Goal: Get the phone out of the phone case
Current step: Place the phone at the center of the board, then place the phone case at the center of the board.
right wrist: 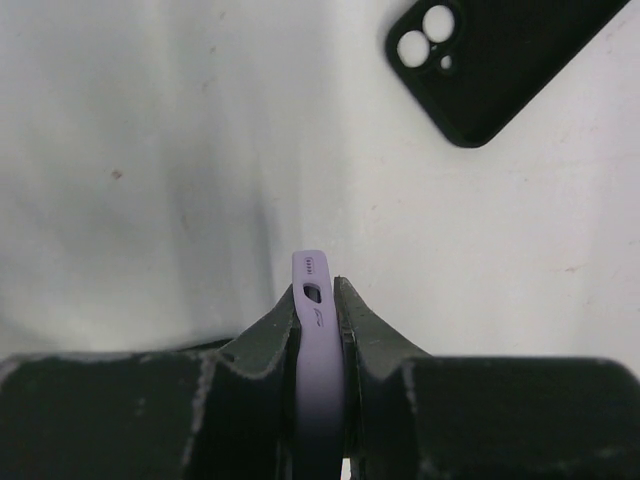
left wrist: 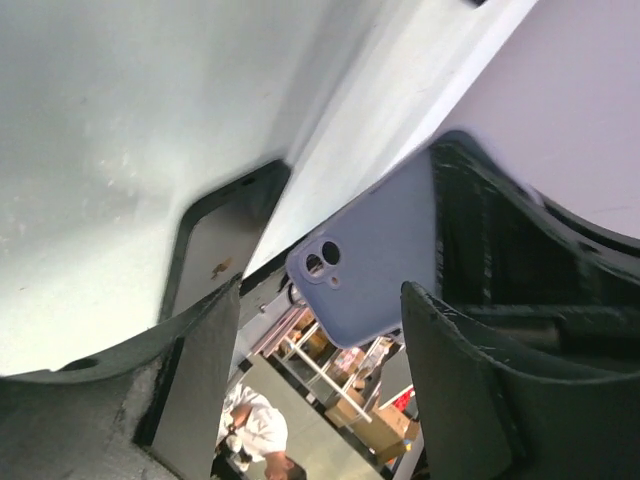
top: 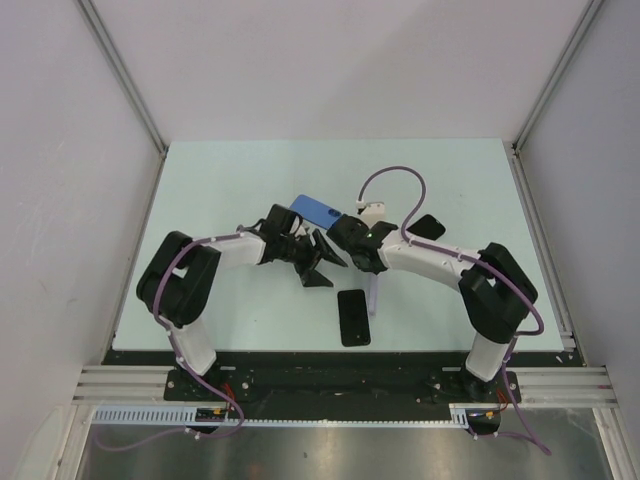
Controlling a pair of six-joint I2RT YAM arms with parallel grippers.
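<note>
A lilac phone case (right wrist: 313, 300) stands on edge, and my right gripper (right wrist: 318, 285) is shut on it. From above it shows as a thin lilac strip (top: 372, 295) below the right gripper (top: 368, 268). The left wrist view shows its back and camera cut-out (left wrist: 375, 265); I cannot tell whether a phone sits inside. My left gripper (top: 318, 262) is open just left of it, with nothing between its fingers (left wrist: 200, 360). A black phone (top: 353, 316) lies flat on the table, also visible in the left wrist view (left wrist: 215, 250).
An empty black case (top: 428, 226) lies behind the right arm and shows in the right wrist view (right wrist: 490, 60). A blue phone-shaped slab (top: 310, 210) rests behind both grippers. Grey walls close in the pale green table (top: 220, 180) on three sides.
</note>
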